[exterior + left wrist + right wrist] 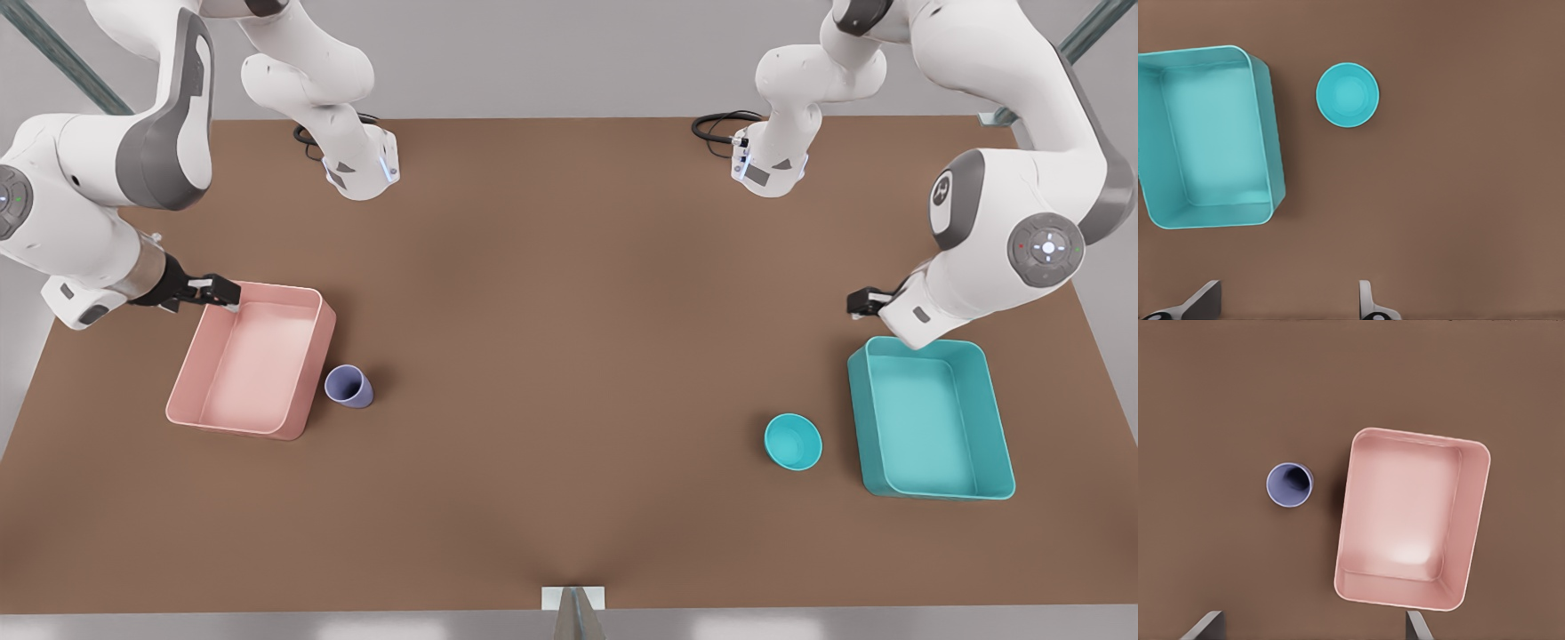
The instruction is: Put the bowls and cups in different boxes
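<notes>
The teal bowl [793,441] [1347,95] stands upright on the table beside the teal box [930,418] [1209,135]. My left gripper [861,303] [1286,308] hovers open by the far end of that box, at the front view's right, holding nothing. The lavender cup [348,387] [1291,485] stands upright close to the pink box [252,359] [1411,519]. At the front view's left, my right gripper [219,292] [1313,629] hangs open over the pink box's far corner, also with nothing in it. Both boxes are empty.
The brown table [569,356] stretches wide between the two boxes. Both arm bases [360,164] [769,164] and their cables sit at the far edge. A small grey mount [573,609] stands at the near edge's middle.
</notes>
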Robot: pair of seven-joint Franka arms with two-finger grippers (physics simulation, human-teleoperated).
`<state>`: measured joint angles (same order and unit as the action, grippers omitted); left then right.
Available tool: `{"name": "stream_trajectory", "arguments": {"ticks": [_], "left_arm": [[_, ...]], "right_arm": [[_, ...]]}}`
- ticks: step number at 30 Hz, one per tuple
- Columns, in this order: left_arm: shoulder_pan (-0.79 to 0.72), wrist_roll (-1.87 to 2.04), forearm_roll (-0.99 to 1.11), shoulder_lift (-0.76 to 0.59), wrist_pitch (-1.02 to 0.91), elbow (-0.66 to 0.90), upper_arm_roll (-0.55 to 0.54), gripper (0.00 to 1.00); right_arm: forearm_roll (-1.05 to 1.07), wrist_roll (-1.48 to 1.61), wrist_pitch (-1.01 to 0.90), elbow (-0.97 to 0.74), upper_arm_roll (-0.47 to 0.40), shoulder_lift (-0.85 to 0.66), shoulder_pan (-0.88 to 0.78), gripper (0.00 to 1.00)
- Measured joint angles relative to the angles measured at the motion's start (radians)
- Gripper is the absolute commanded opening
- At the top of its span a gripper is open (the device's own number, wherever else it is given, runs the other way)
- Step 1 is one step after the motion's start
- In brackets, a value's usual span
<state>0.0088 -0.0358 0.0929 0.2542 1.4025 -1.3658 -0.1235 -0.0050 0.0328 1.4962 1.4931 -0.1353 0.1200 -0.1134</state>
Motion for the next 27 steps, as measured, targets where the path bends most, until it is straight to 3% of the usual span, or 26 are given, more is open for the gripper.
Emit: {"name": "stream_trajectory", "arguments": {"ticks": [3,8,12,15,22,26,27], "left_arm": [[-0.008,-0.006,0.008,0.053,0.003,0.005,-0.002,1.0],[-0.117,0.016,0.076,0.345,0.181,0.005,-0.007,1.0],[-0.138,0.06,0.164,0.427,0.378,-0.069,-0.005,1.0],[-0.153,0.096,0.205,0.448,0.503,-0.094,-0.005,1.0],[-0.153,0.159,0.266,0.516,0.668,-0.126,-0.002,1.0],[-0.152,0.187,0.278,0.542,0.713,-0.146,-0.002,1.0],[-0.152,0.193,0.28,0.549,0.722,-0.147,-0.002,0.88]], "right_arm": [[-0.001,0.007,0.009,-0.002,0.004,0.016,-0.001,1.0],[0.034,0.013,0.114,-0.129,0.014,0.344,-0.178,1.0],[0.051,0.015,0.255,-0.128,0.016,0.476,-0.205,1.0],[0.06,0.017,0.344,-0.036,0.014,0.472,-0.202,1.0],[0.06,0.018,0.513,0.275,0.007,0.307,-0.202,1.0],[0.058,0.015,0.604,0.345,0.007,0.296,-0.202,1.0],[0.059,0.015,0.621,0.346,0.007,0.308,-0.202,1.0]]}}
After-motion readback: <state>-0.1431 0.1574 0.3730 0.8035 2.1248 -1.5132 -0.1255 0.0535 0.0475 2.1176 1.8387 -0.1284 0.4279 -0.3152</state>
